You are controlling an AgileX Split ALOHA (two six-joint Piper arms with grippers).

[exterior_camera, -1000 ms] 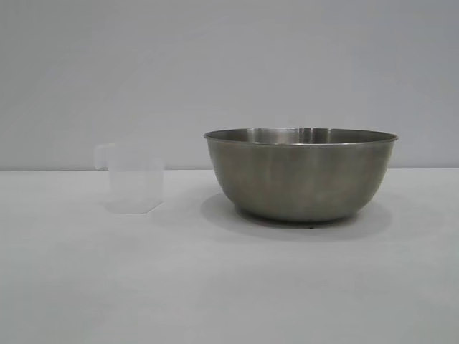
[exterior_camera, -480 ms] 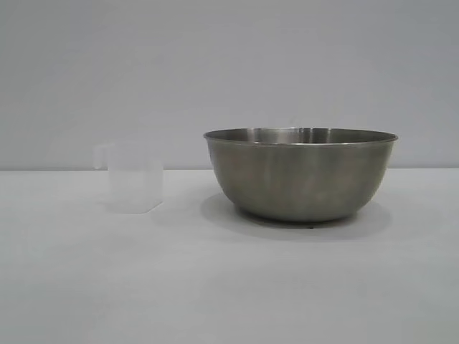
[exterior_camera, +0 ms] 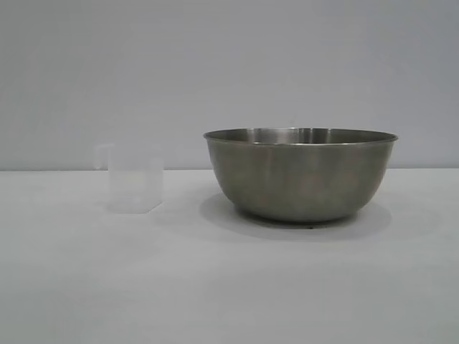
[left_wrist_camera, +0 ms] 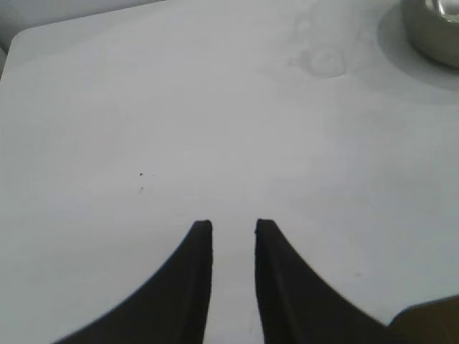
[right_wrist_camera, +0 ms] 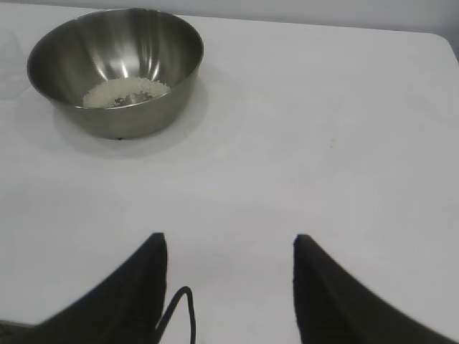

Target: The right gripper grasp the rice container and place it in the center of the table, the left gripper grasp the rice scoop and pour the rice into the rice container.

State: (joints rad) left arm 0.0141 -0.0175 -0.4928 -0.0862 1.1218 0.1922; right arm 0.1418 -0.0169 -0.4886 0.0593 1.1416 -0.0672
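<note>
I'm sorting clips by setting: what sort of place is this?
Probably a lab test bench, not a kitchen: a bare white table against a blank wall, holding only a steel bowl with some rice and a clear plastic scoop.

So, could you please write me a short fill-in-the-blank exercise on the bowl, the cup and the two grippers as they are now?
1. The rice lies inside the ____.
2. In the exterior view, the rice scoop stands upright on the table, to the ____ of the rice container.
3. The left gripper and the right gripper both hold ____.
4. The gripper with the wider gap between its fingers is the ____ one.

Missing words: rice container; left; nothing; right
</note>
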